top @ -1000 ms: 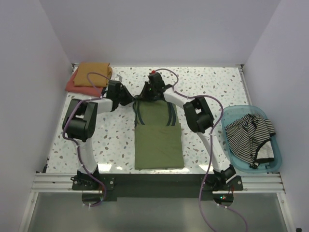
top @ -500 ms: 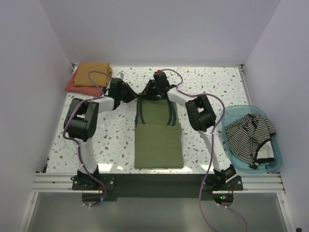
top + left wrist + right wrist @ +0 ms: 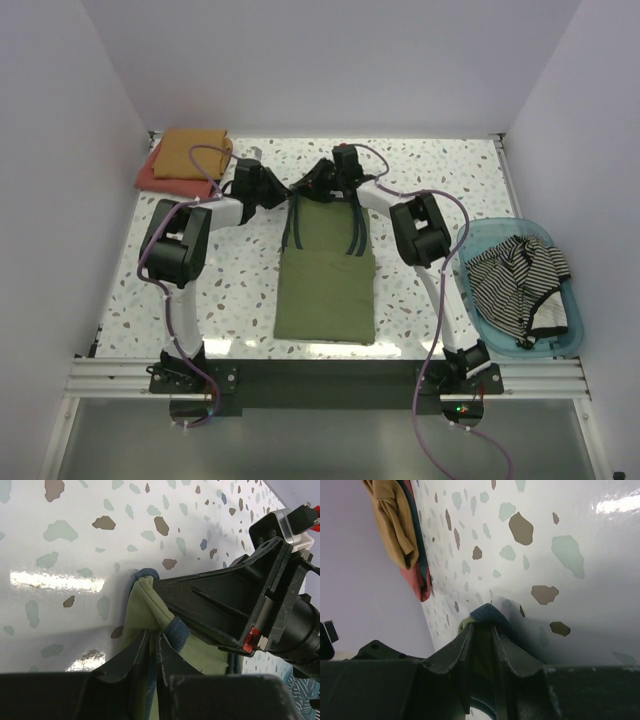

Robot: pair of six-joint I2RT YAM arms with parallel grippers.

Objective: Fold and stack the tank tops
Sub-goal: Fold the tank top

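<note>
The olive green tank top (image 3: 326, 280) with navy trim lies lengthwise in the table's middle, its straps at the far end. My left gripper (image 3: 284, 192) is shut on its far-left corner, the olive cloth and navy trim (image 3: 172, 632) pinched between the jaws. My right gripper (image 3: 318, 188) is shut on the far end beside it, navy trim (image 3: 490, 615) bulging at the tips. The two grippers almost touch. The striped tank top (image 3: 520, 285) lies crumpled in the blue basket (image 3: 484, 240). The folded mustard top (image 3: 193, 152) lies on the red one (image 3: 150, 176) at the far left.
The basket stands at the table's right edge. White walls close in the table on three sides. The folded stack also shows in the right wrist view (image 3: 395, 525). A metal rail (image 3: 320, 375) runs along the near edge.
Both grippers have moved toward the far edge with the top's far end in them, dragging the whole olive top along. The basket and the folded stack have not moved.
</note>
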